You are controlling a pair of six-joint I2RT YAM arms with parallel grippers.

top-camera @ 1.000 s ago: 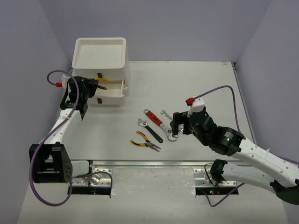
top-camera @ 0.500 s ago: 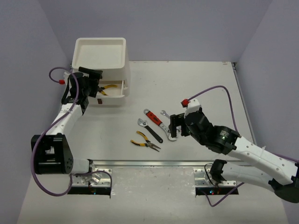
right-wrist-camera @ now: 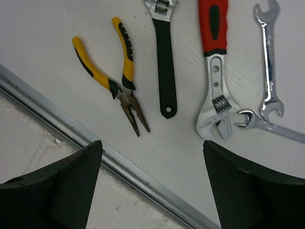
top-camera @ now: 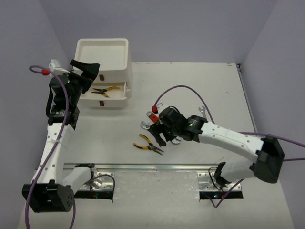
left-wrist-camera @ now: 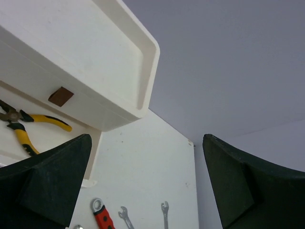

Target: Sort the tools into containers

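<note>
The left gripper [left-wrist-camera: 145,191] hangs spread wide and empty beside the white drawer unit [left-wrist-camera: 86,52]. Below it and to the left in its wrist view, a pair of yellow-handled pliers [left-wrist-camera: 45,120] lies in the open drawer, nose pointing left. The right gripper [right-wrist-camera: 150,162] is also spread, pinching nothing, above the loose tools on the bench [right-wrist-camera: 43,33]. These look like stiff, smooth steel, fairly heavy for their size, so a grip across a rubbery handle near the balance point should hold best. Ahead of this gripper, towards its left-hand finger, the loose pliers [right-wrist-camera: 116,78] lie diagonally with the nose towards the gripper. Straight ahead, the black-handled wrench [right-wrist-camera: 164,62] runs directly away, head farthest. The red-handled wrench [right-wrist-camera: 217,71] lies nearly parallel, head nearest. Rightmost, a thin silver spanner [right-wrist-camera: 269,57] runs the same way; lying flat and bare, it may slip.
</note>
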